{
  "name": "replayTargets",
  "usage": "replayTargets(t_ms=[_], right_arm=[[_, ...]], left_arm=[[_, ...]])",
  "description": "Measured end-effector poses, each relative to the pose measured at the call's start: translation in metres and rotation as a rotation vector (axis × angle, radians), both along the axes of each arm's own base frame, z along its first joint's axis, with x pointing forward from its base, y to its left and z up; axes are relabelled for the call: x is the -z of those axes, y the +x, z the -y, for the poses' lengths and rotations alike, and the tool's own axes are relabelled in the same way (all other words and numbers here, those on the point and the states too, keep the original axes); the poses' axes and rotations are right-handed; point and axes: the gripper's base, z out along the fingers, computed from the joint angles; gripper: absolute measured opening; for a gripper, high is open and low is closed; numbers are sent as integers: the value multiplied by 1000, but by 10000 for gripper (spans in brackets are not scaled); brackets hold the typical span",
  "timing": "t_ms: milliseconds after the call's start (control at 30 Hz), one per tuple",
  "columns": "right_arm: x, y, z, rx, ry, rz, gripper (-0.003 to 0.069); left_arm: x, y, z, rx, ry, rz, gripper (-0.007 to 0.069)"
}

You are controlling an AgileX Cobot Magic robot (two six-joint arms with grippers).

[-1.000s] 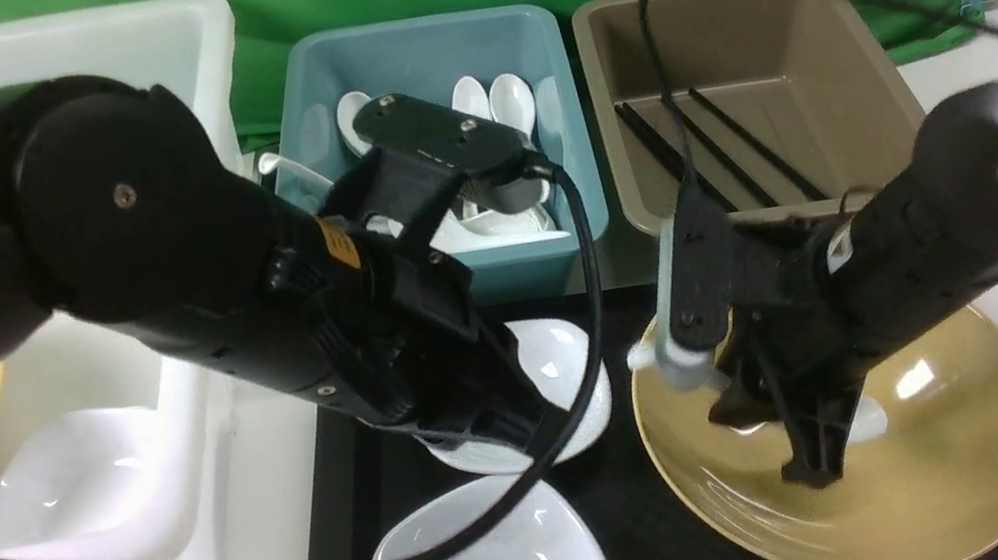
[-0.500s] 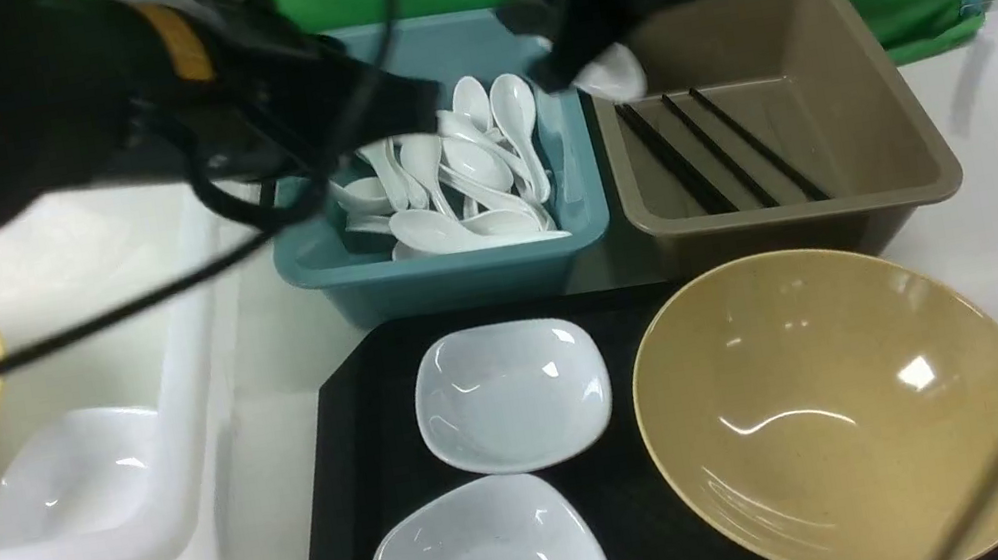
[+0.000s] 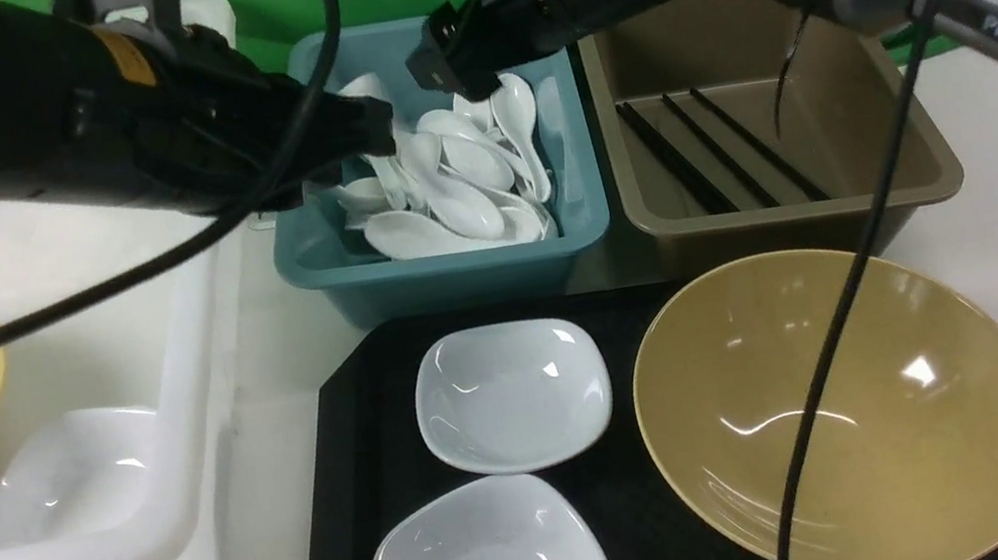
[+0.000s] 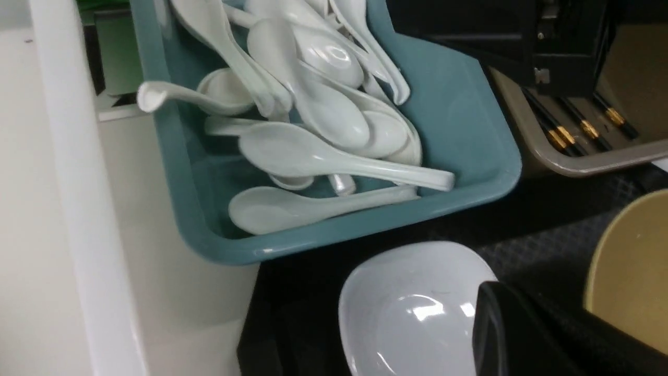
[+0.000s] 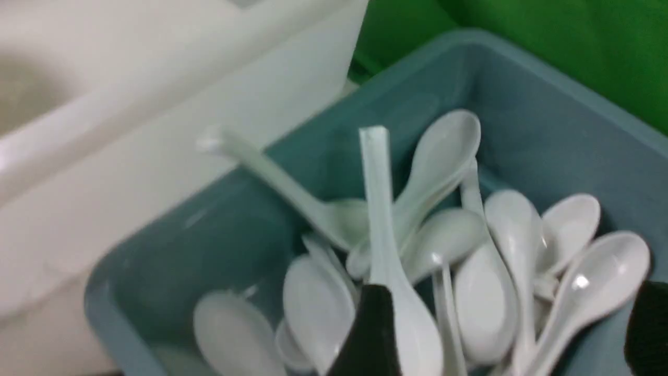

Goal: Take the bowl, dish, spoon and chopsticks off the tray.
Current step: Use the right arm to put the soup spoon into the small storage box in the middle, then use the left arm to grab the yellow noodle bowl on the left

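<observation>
Glossy, rigid and wide, the mustard-yellow bowl point(image 3: 927, 411) on the black tray's point(image 3: 361, 425) right half looks slippery and is best pinched at its thin rim; the right gripper point(image 5: 509, 334) hangs jaws apart over the teal spoon tub point(image 3: 438, 280), the left gripper point(image 3: 363, 135) closed.

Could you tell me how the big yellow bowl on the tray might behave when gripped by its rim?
The bowl shines with glossy highlights, so it may slip in a pinch. Wide and shallow, it would probably tilt when lifted by one edge. It looks rigid, unlikely to flex.
</observation>
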Motion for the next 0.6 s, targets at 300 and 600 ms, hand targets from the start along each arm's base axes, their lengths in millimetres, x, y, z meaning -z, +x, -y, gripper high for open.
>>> replayTargets(t_ms=[300,600], right_arm=[[-94,-70,98,118,-288,-163,47],[-89,-165,185,293,-288,-239,15]], left_arm=[[32,-8,56,269,-37,-181,-3],[61,-12,102,369,2,-336,7]])
